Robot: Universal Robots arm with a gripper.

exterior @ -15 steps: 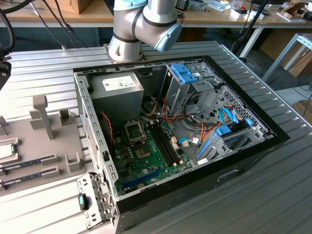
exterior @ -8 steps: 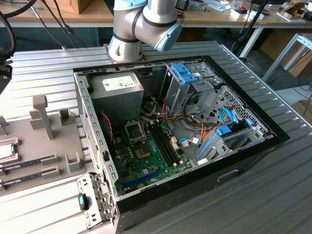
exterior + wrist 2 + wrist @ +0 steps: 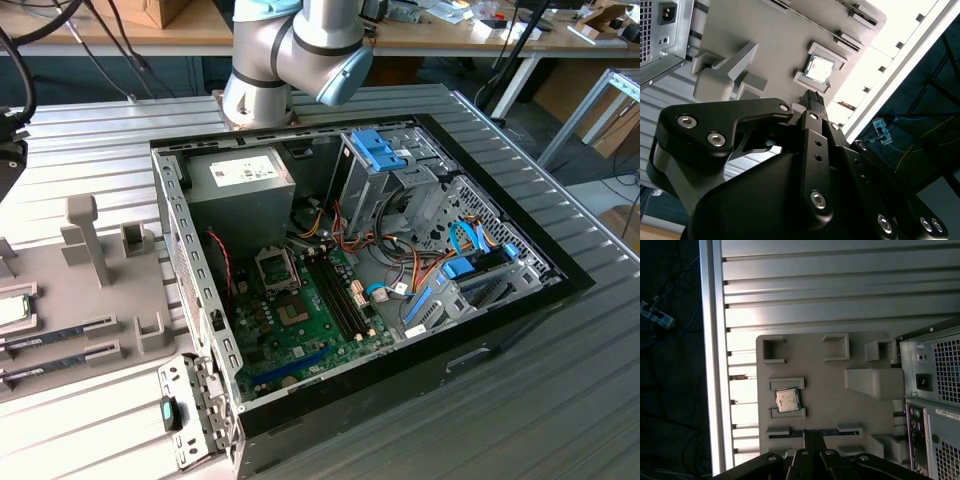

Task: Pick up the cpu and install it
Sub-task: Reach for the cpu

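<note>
The gripper [image 3: 812,96] hangs above a gray tray [image 3: 830,405] with its two black fingers [image 3: 810,436] pressed together and nothing between them. The cpu [image 3: 787,400] lies flat on that tray below the gripper, a little way off from the fingertips and not touching them. It is a small silvery square with a thin green edge, sitting between two low gray brackets, and it shows in both wrist views [image 3: 821,68]. A memory stick [image 3: 832,430] lies in a narrow slot of the tray, running under the fingertips in the first wrist view. A tall gray post [image 3: 872,382] stands up from the tray, farther from the gripper than the cpu, on the side toward the computer case [image 3: 940,390]. The case lies open on its side on a ribbed metal table [image 3: 560,400], well apart from the gripper. Inside it, the exterior view shows the green motherboard [image 3: 300,325], with a square socket [image 3: 277,268] near the gray power-supply box [image 3: 240,185]. The arm [image 3: 300,50] rises behind the case.
</note>
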